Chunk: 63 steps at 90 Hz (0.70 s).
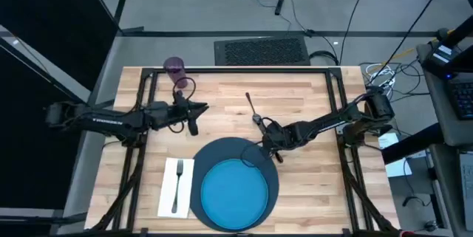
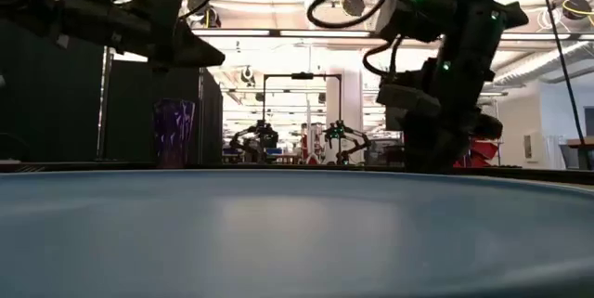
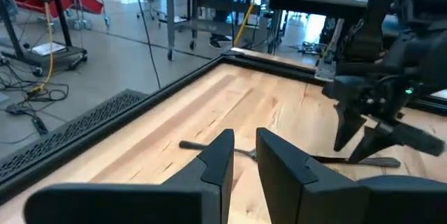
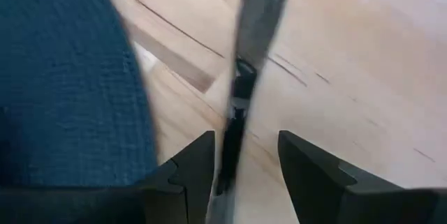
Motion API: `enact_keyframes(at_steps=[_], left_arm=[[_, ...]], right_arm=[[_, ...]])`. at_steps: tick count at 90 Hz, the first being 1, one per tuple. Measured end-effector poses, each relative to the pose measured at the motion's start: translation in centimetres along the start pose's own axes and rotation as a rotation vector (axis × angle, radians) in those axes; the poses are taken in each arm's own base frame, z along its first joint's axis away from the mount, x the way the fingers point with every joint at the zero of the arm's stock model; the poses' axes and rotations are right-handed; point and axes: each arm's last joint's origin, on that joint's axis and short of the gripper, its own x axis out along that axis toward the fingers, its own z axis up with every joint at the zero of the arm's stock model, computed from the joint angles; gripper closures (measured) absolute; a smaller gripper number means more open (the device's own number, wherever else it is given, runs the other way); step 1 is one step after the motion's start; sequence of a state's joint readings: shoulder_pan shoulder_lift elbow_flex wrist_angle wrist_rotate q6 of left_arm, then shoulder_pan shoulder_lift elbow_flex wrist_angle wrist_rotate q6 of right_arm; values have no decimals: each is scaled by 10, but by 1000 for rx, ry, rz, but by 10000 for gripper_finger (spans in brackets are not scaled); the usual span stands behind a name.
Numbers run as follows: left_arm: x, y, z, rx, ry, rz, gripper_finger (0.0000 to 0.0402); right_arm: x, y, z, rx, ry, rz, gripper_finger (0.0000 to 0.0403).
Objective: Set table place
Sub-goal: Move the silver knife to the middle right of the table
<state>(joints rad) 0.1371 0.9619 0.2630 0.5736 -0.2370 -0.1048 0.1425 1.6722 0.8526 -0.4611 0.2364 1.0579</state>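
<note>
Between the spread fingers of the right gripper (image 4: 237, 165), nothing yet gripped, a knife (image 4: 253, 35) lies flat on the table (image 1: 310, 185), just beyond the far right edge of the dark mat (image 1: 272, 187). It is judged thin, stiff, light and slippery, best pinched across the handle. Inward sit the blue plate (image 1: 235, 193), napkin (image 1: 168, 201) and fork (image 1: 177, 185). Far left stands the purple cup (image 1: 174, 66); the left gripper (image 1: 194, 113) hovers empty, fingers nearly closed, well clear.
</note>
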Motion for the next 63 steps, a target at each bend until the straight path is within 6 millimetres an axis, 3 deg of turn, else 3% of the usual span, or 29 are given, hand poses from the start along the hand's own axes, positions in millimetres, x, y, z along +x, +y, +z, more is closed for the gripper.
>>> enact_keyframes(at_steps=[63], left_arm=[[0,0,0,5,-4,-1,355]], right_arm=[[-1,4,-7,34,-28,13,259]])
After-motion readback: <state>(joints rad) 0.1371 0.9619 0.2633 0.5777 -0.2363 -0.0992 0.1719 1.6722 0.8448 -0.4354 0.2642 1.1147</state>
